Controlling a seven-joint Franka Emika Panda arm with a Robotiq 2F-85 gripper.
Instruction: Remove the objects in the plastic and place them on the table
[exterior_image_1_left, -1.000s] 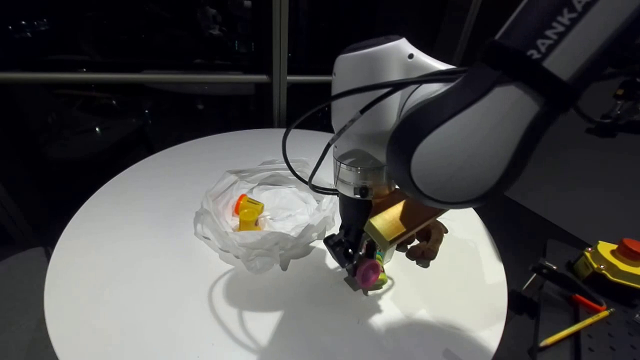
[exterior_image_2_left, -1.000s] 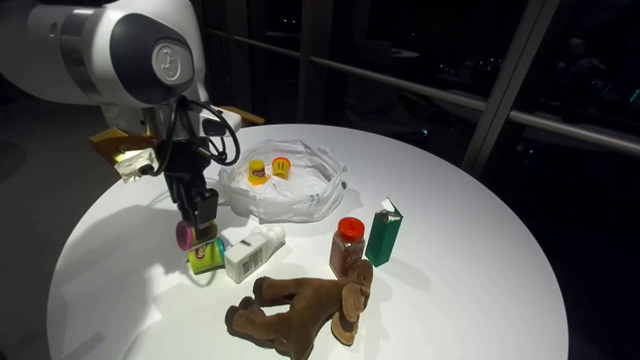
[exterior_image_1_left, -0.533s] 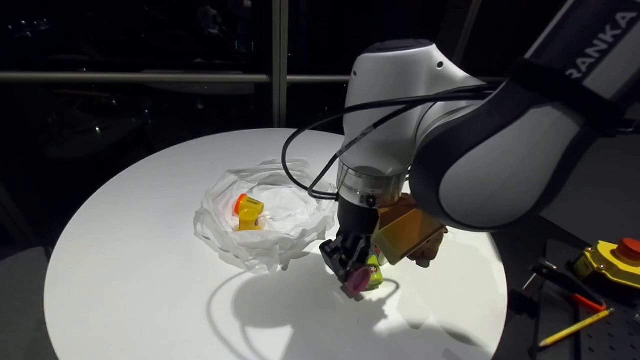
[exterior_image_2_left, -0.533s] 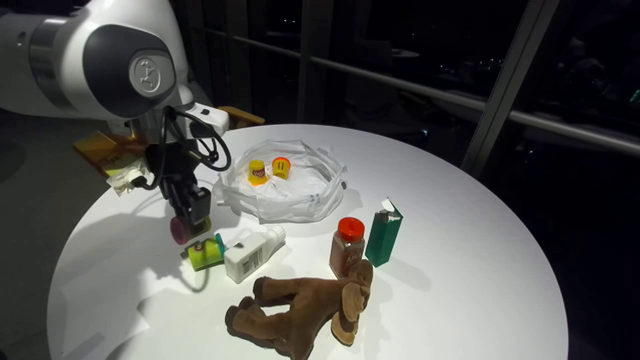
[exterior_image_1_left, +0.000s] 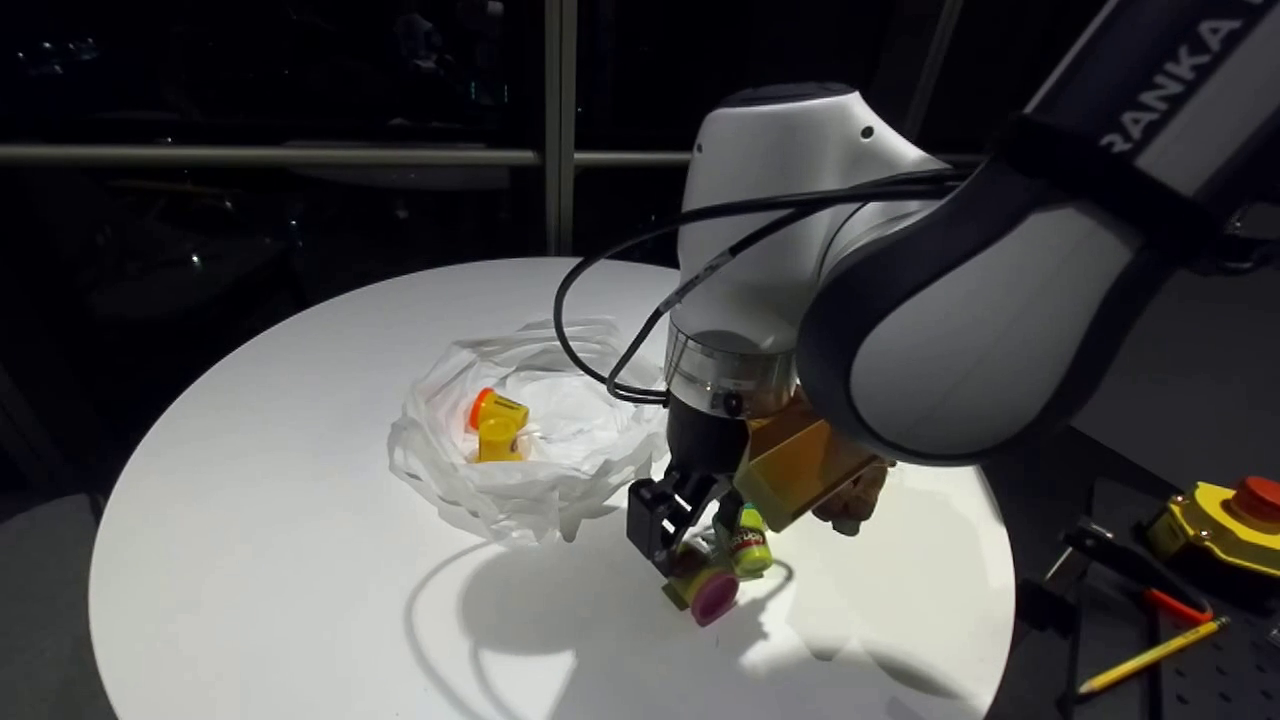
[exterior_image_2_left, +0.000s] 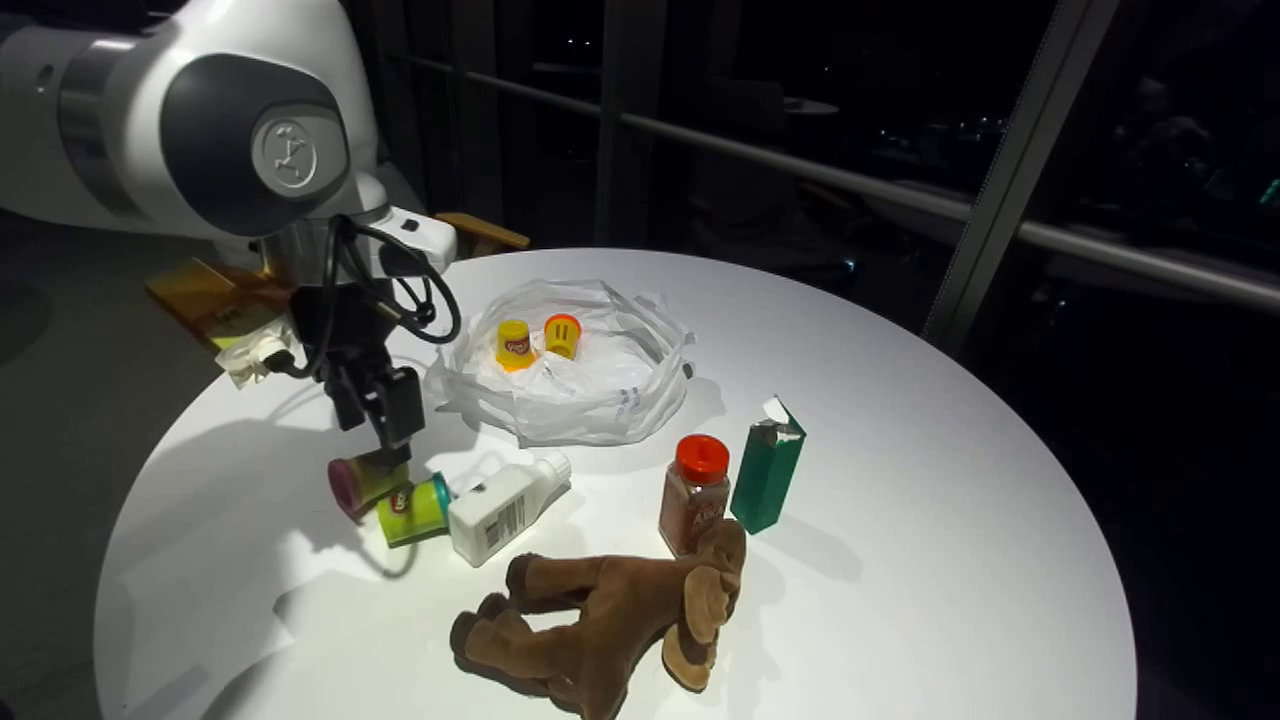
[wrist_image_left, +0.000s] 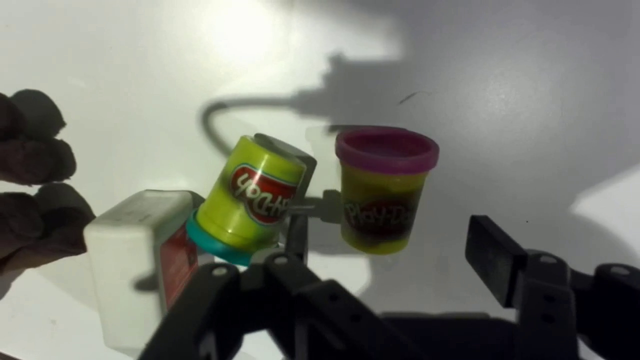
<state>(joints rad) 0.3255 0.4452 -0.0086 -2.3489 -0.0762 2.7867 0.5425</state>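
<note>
Hovering low over the desk (exterior_image_2_left: 900, 500), the fingers (wrist_image_left: 492, 260) are spread wide, and look at the wrist view: the pink-lidded tub (wrist_image_left: 382, 200) shows between them, a gap on either side! It's tilted, on the desk or just above it, I can't tell which, and close by the teal-lidded tub (wrist_image_left: 250, 200), which lies next to the white bottle (exterior_image_2_left: 505, 510). Over in the plastic bag (exterior_image_2_left: 570, 425), two yellow tubs (exterior_image_2_left: 513, 342) sit side by side. And in an exterior view, a brown plush animal (exterior_image_2_left: 610, 610) lies by the red-capped jar (exterior_image_2_left: 693, 505), near the green carton (exterior_image_2_left: 768, 475).
</note>
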